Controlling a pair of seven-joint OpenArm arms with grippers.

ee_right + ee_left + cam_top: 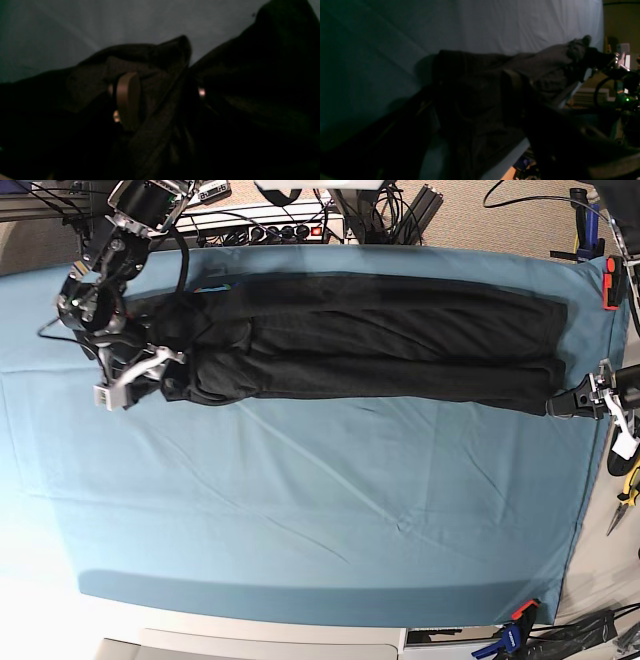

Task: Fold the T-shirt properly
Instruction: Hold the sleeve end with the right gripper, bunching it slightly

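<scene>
The black T-shirt (370,345) lies as a long narrow band across the far part of the teal table cloth (300,510), between both grippers. My right gripper (168,383) is part open around its left end; in the right wrist view (162,100) the cloth (155,125) runs between a brown finger pad (127,100) and the other finger. My left gripper (568,402) is part open at the shirt's right end at the table's right edge. In the left wrist view the shirt (475,82) stretches away to the right gripper (597,60). A little rainbow print shows near my right gripper.
A power strip and cables (270,225) sit behind the far table edge. A red clamp (609,285) grips the right edge, and more clamps (515,625) are at the front right corner. Pliers (625,490) lie off the right side.
</scene>
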